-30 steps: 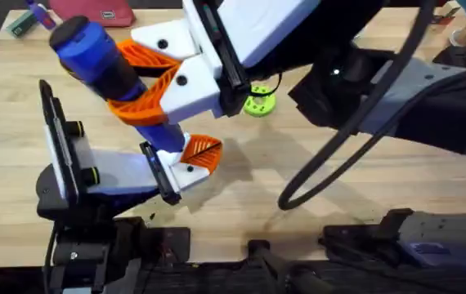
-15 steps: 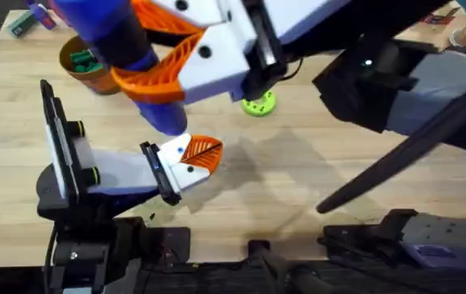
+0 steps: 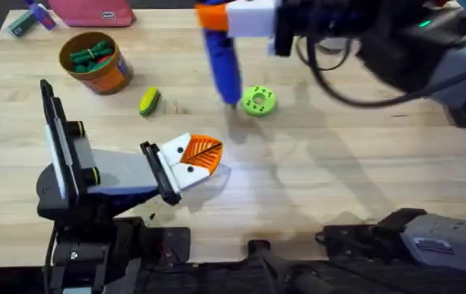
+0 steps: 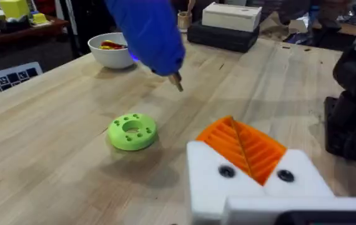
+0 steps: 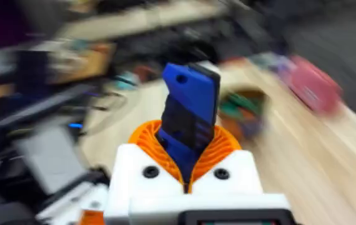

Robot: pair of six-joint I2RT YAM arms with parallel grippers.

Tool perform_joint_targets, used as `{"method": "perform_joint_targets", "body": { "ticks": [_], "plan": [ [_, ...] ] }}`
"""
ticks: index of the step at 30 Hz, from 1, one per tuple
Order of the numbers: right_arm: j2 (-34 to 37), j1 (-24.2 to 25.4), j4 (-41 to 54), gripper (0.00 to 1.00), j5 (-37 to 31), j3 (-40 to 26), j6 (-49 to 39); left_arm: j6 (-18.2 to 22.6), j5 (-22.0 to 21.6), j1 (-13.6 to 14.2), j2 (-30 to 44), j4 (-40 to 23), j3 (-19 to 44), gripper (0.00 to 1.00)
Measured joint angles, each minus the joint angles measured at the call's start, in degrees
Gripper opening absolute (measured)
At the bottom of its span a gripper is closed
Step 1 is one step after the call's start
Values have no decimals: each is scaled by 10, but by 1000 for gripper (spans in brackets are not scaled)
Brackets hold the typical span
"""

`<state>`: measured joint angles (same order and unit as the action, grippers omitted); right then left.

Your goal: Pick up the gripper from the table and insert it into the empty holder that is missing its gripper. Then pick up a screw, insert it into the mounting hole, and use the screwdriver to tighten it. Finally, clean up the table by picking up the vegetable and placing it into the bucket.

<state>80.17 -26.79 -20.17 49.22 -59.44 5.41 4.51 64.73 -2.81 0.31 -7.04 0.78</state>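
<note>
The right gripper [image 5: 187, 178], white with orange ribbed pads, is clamped on the blue round powered screwdriver [image 3: 221, 61]. In the overhead view this gripper [image 3: 217, 20] is up at the far side of the table. The screwdriver hangs down from it with its thin metal tip low. The tip is just beside the lime-green round plastic holder [image 3: 258, 101], on its left, and above the wood. From the left wrist view the tip is in the air past the holder [image 4: 132, 131] and does not touch it. The holder lies flat on the light wooden table [image 3: 339, 180], with a hole in the middle and small holes around it.

The left gripper [image 3: 196, 155] is well above the table, near the middle of the overhead view. Its two orange pads are pressed together with nothing between them.

The small yellow and green toy vegetable [image 3: 149, 100] lies on the table, between the holder and the bucket. The round orange bucket [image 3: 94, 62] stands at the far left. Dark green pieces [image 3: 91, 56] lie inside it.

A white bowl [image 4: 112, 50] sits farther back on the table in the left wrist view.
</note>
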Motion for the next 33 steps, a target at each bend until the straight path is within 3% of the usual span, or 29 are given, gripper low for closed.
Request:
{"method": "perform_joint_targets", "body": {
  "ticks": [7, 13, 18, 22, 23, 33],
  "plan": [
    [-62, 66, 297, 24, -189, -70, -183, 0, 0, 0, 0, 0, 0, 8],
    [-87, 100, 419, 24, -325, -93, -420, 0, 0, 0, 0, 0, 0, 8],
    [-62, 134, 560, 24, -382, -94, -628, 0, 0, 0, 0, 0, 0, 8],
    [-12, 158, 588, 24, -419, -94, -714, 0, 0, 0, 0, 0, 0, 8],
    [35, 173, 586, 24, -441, -94, -752, 0, 0, 0, 0, 0, 0, 8],
    [214, 183, 561, 24, -482, -94, -822, 0, 0, 0, 0, 0, 0, 8]
  ]
}}
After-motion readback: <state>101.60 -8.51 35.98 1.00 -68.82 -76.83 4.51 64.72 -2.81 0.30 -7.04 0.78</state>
